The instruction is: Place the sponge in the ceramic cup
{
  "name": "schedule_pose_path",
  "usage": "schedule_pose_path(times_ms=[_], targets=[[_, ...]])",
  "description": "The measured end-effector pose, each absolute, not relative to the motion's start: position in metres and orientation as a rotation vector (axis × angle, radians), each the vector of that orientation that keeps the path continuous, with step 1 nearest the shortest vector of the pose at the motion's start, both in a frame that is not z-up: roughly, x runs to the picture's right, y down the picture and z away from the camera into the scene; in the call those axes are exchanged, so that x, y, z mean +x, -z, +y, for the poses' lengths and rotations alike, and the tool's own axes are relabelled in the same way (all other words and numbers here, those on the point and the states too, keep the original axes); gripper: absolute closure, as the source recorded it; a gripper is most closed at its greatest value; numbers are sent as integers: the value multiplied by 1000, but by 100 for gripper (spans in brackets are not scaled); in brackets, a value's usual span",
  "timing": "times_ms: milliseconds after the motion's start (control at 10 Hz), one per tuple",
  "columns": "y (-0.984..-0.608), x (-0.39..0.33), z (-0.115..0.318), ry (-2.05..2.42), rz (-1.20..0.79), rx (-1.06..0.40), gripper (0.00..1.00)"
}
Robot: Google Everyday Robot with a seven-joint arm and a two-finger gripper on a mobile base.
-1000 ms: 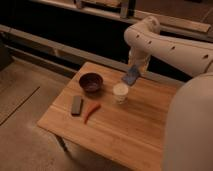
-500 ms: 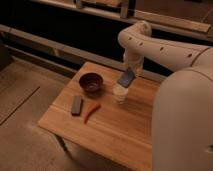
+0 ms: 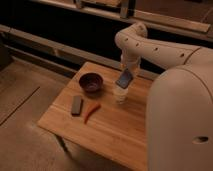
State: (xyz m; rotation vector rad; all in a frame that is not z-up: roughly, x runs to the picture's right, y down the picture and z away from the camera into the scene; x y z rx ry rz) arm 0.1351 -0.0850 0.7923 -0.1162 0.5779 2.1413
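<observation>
The blue sponge (image 3: 124, 79) hangs tilted in my gripper (image 3: 126, 75), just above the rim of the white ceramic cup (image 3: 120, 95). The cup stands upright on the wooden table (image 3: 110, 127), right of the bowl. The gripper is shut on the sponge's upper part, and the white arm reaches down from the upper right. The sponge's lower corner sits right over the cup's mouth; whether it touches the rim I cannot tell.
A dark brown bowl (image 3: 91, 82) stands left of the cup. A grey rectangular block (image 3: 76, 105) and an orange curved object (image 3: 91, 111) lie nearer the table's left front. The robot's large white body (image 3: 180, 120) fills the right side. Dark rails run behind the table.
The arm has carried the sponge leftward and down, from right of and above the cup to directly over its mouth.
</observation>
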Motion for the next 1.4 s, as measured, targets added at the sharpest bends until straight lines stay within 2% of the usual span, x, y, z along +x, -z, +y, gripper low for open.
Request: schedule_pose_path(times_ms=[1400], targets=[[-806, 133, -67, -2101, 644, -122, 100]])
